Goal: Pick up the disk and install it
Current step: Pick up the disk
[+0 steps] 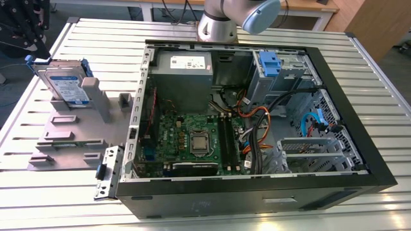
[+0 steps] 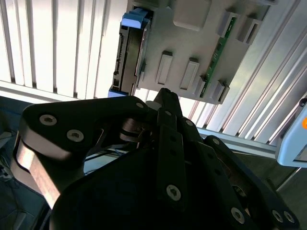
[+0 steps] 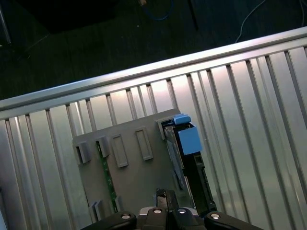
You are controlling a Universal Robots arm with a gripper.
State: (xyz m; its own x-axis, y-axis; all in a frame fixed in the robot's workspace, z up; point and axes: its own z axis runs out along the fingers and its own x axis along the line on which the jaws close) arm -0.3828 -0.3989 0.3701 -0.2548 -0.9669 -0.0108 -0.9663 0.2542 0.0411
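A: Where does the disk (image 1: 64,83) stand?

B: On edge in a slot of the grey holder (image 1: 77,139), on the ribbed worktop (image 1: 96,33), at the exterior view's left of the open computer case (image 1: 378,173). It is outside the case and well apart from the drive bay (image 1: 286,72) with its blue bracket (image 1: 268,63).

A: And the pincer (image 3: 163,195)?

B: In the first wrist view it hangs over the holder, near the disk but apart from it. The disk is not in it; it is clenched shut on nothing.

A: So which step is this?

B: By the look of it, the approach for the pick-up. Nothing of the install is done.

A: What does the grasp call for?

B: Probably lining the pincer up with the disk's upper edge, square to its flat faces, and keeping clear of the grey post (image 1: 95,96) just beside it.
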